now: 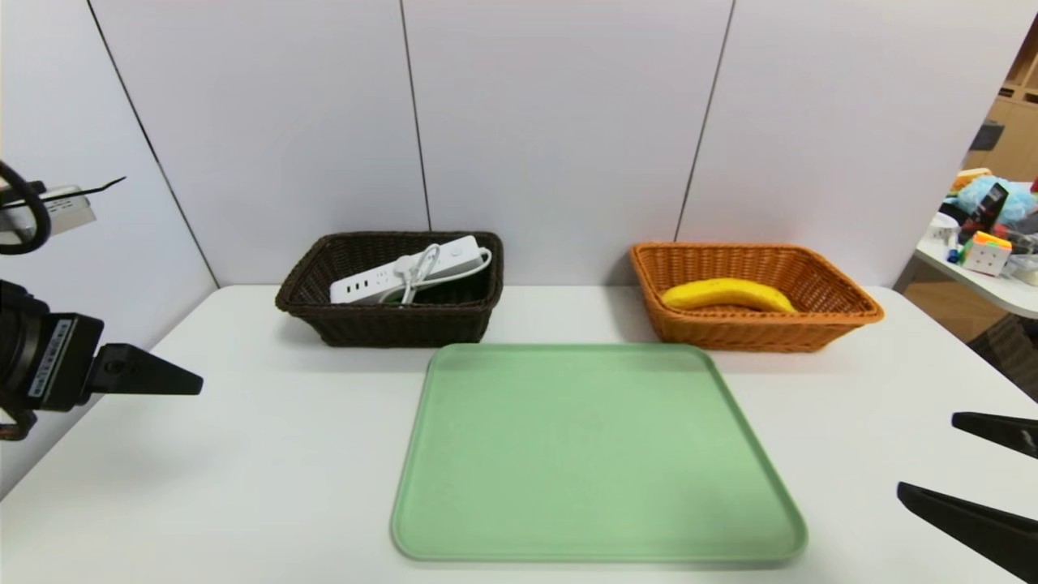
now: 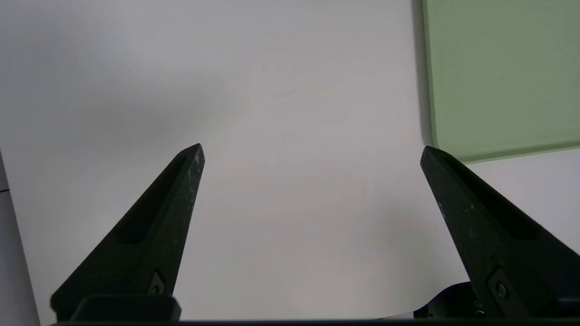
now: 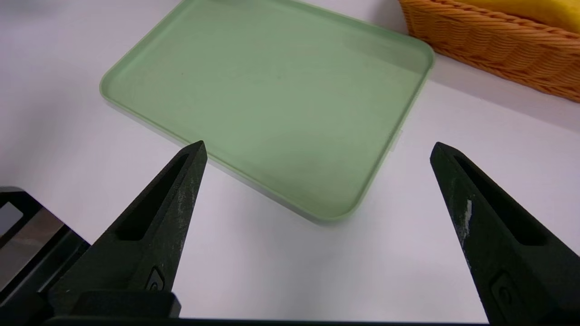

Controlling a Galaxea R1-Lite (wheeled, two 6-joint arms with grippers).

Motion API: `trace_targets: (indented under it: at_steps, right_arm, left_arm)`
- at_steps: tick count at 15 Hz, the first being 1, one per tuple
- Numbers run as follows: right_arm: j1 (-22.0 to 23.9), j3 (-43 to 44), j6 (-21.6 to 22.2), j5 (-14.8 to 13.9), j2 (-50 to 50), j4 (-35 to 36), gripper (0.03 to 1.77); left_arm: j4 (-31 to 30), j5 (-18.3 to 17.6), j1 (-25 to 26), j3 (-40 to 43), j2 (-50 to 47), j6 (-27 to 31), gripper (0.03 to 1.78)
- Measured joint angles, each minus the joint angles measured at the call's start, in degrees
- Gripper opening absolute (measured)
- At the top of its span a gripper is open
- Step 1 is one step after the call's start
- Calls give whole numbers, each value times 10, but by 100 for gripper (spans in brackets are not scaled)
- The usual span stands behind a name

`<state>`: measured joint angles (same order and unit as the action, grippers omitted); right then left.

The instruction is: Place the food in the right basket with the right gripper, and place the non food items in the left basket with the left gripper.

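Now the banana [image 1: 727, 294] lies in the right basket [image 1: 843, 312], the power strip [image 1: 405, 270] in the left basket [image 1: 324, 320]; both my jaws spread empty. Careless swings could bump the tray [image 1: 596, 454].

Right end effector [image 1: 932, 458] edge-cropped; clutter [image 1: 985, 219] on far table indistinct

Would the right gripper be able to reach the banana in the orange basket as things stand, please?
Probably yes. The right gripper is open and empty near the table's edge, and the banana lies uncovered in the open-topped right basket. Only the basket's wall lies between them.
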<state>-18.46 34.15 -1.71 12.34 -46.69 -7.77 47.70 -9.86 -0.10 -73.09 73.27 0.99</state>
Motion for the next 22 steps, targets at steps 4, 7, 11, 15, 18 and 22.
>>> trace_targets:
  at_steps: [4,7,11,15,18,22]
  right_arm:
    - [13,5,-14,-15,85,-65,170]
    - [14,5,-17,-63,129,-97,170]
    - [40,8,-20,-126,176,-118,170]
    - [119,9,-53,-123,233,-148,170]
    - [158,4,-70,-110,289,-197,171]
    - [175,2,-74,-98,347,-259,171]
  left_arm:
    - [-55,1,0,83,-103,41,169]
    - [-87,2,-1,151,-181,53,169]
    - [-132,3,-1,239,-277,58,169]
    - [-141,0,-1,287,-351,63,169]
    - [-153,-1,-2,328,-398,63,169]
    - [-165,-2,-2,381,-470,63,169]
